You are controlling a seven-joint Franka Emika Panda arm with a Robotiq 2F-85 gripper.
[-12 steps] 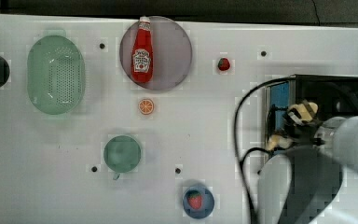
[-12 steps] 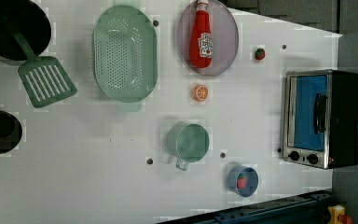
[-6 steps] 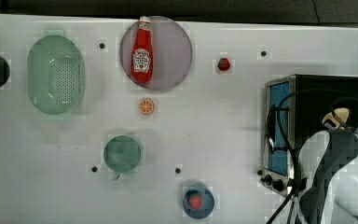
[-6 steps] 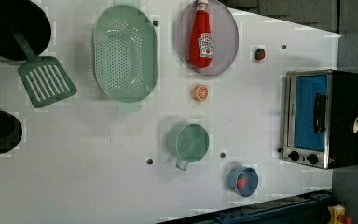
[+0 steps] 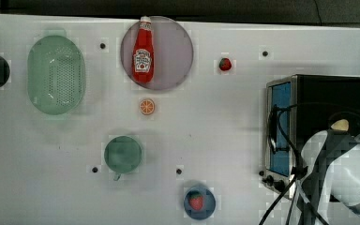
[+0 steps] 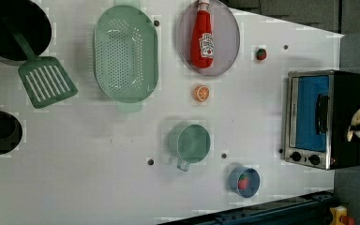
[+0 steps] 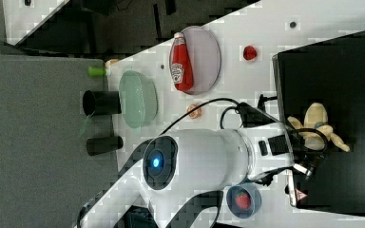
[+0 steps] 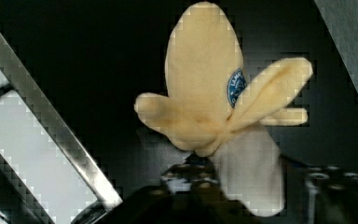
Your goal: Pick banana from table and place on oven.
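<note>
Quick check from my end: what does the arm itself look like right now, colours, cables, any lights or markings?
The arm has a glossy white, rounded shell with black bands at the joints. In the right view one joint carries a round glowing blue light. Black cables loop from the wrist area past the oven's front. The wrist end is black hardware, with a dark claw at the tip.

In the top view, the toaster oven stands at the worktop's right edge, with the banana over its top. The ketchup bottle lies on a plate, the colander to their left, the cup below.
</note>
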